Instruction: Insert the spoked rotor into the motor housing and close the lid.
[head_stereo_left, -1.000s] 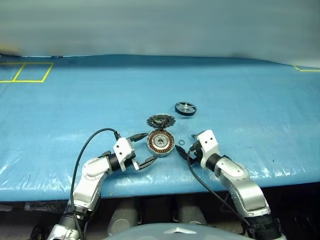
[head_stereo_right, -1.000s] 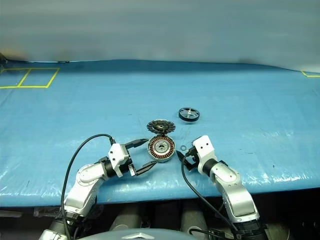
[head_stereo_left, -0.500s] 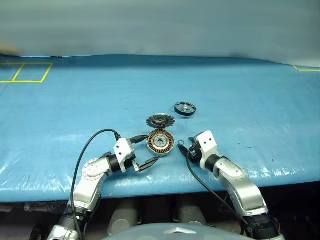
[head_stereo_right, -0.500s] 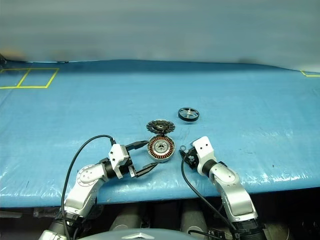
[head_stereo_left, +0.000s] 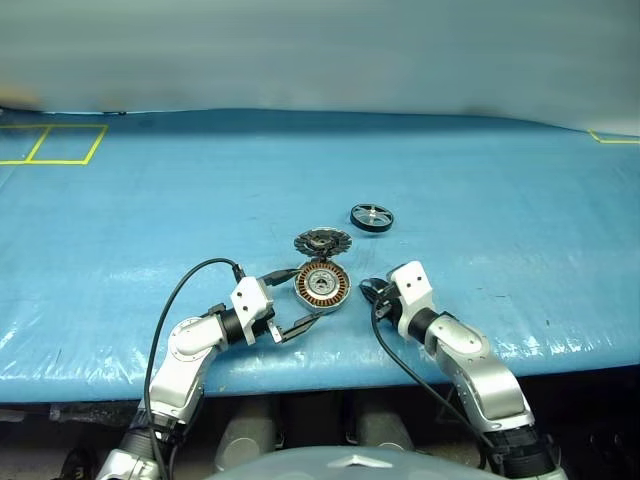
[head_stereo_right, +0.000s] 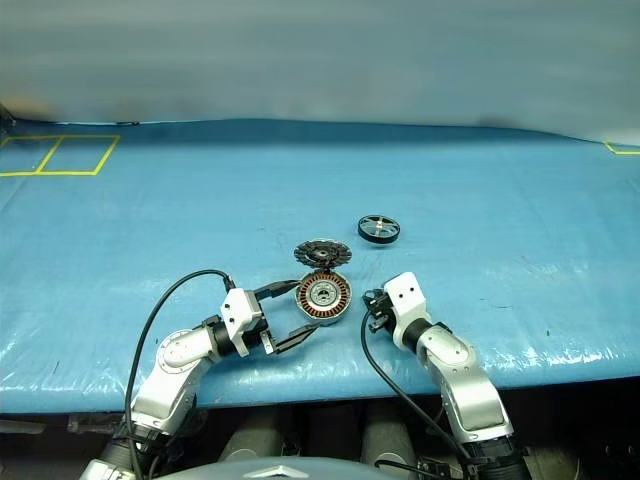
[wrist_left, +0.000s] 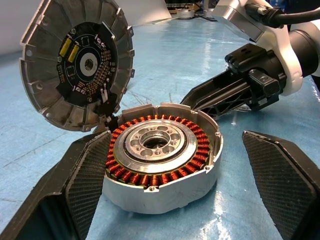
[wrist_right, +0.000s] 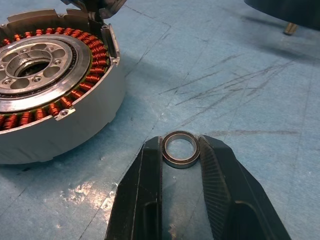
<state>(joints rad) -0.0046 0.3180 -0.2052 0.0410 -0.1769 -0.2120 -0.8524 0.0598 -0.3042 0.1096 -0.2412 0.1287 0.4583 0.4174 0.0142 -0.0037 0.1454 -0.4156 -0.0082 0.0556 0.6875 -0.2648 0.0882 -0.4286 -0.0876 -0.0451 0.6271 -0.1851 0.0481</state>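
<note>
While my right gripper has its 2 black fingers pinched on a small thin silver washer ring lying on the blue tabletop, my left gripper is spread wide with 1 finger on each side of the shallow round silver motor housing with copper windings, not squeezing it. Leaning up at the housing's far edge is the round grey lid, its inner face with a dark circuit board turned toward me. Further back and to the right, well apart, sits the small black spoked rotor ring, propped on its central shaft with its rim off the table.
</note>
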